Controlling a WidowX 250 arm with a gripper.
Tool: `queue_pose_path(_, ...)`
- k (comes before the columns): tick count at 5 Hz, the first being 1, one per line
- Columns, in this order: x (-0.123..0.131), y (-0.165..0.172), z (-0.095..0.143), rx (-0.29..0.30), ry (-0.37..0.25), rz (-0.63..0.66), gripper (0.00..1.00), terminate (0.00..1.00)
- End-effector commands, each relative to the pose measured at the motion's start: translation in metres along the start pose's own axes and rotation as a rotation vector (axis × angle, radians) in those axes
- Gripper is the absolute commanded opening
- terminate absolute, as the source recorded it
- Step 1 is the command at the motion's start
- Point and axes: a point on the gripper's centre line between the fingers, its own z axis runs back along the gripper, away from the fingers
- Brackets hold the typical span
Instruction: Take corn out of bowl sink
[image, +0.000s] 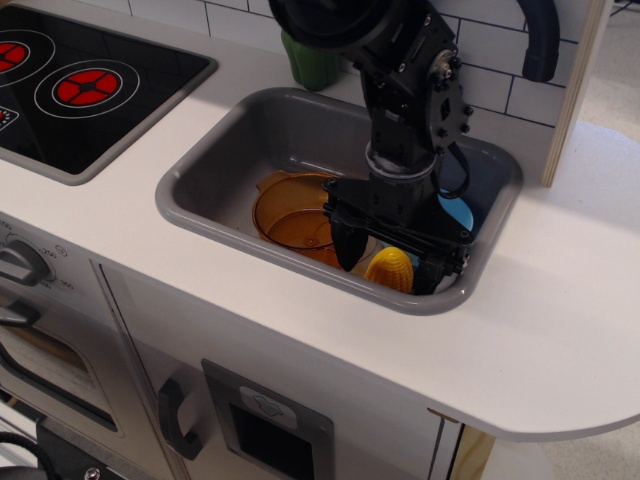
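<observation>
The yellow corn (391, 270) lies on the floor of the grey sink (215, 165), close to its front wall and outside the bowl. The light-blue bowl (459, 212) sits behind it in the sink's right corner, mostly hidden by the arm. My black gripper (387, 260) reaches down into the sink with its fingers spread on either side of the corn. The left finger (343, 248) and the right finger stand apart from the corn, so the gripper is open.
A transparent amber pot (292, 213) sits in the sink, left of the gripper. A green toy pepper (311, 52) stands on the counter behind the sink. A black stove top with red burners (90, 87) is at the left. A wooden panel (580, 80) rises at the right.
</observation>
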Motion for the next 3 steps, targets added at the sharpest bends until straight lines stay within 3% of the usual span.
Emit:
queue_pose_path(1,0.016,0.013,0.044,-0.067,-0.064,0.034,1.00,0.00)
queue_pose_path(2,0.029,0.022,0.058,-0.058,-0.077,0.074,1.00,0.00)
queue_pose_path(3,0.043,0.037,0.068,-0.016,-0.119,0.137,1.00,1.00)
